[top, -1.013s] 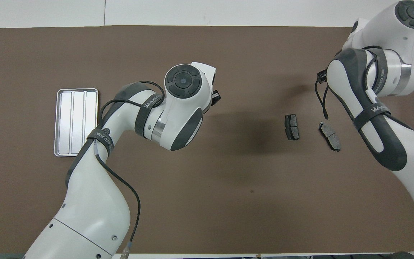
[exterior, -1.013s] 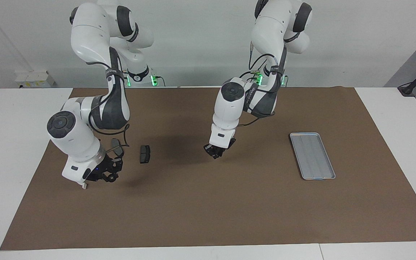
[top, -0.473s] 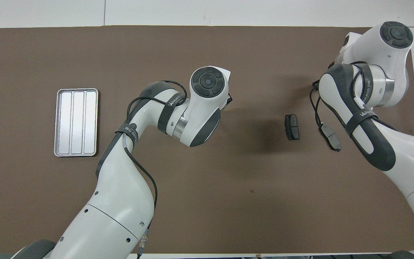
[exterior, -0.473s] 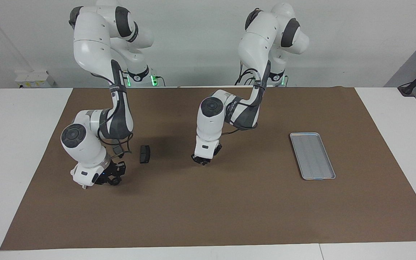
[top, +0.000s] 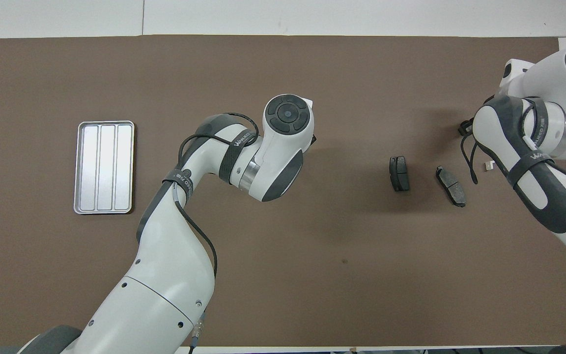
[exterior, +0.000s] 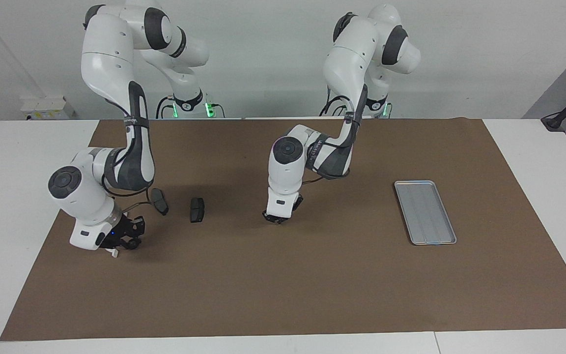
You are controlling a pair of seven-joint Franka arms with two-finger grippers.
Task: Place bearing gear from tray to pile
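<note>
Facing view first: we see a white counter [exterior: 533,157] with a wide brown mat [exterior: 312,285] laid over it, and two white robot arms rising from the edge at the top.

The silver-grey tray [exterior: 425,212] lies flat on the mat toward the left arm's end of the counter. Its ribbed floor is bare; we see no gear in it.

The left arm bends down over the middle of the mat. Its left pincer [exterior: 275,218] points straight down and sits very low, at or just above the mat surface. We cannot tell whether its fingers are apart or together, or whether anything is between them. In the overhead view the arm's own wrist covers this pincer almost entirely.

Toward the right arm's end of the counter lie two dark grey brake pads. One brake pad [exterior: 197,209] lies closer to the middle of the mat; the second brake pad [exterior: 159,201] lies beside it, a little apart, closer to the right arm. In the overhead view we find the same brake pad [top: 399,173] and second brake pad [top: 451,185] side by side without touching.

The right pincer [exterior: 125,240] is low over the mat near the second pad, farther from the robots than it. We cannot tell how its fingers stand. A small white piece [exterior: 114,253] shows at the mat just beneath it; what it is we cannot make out.
</note>
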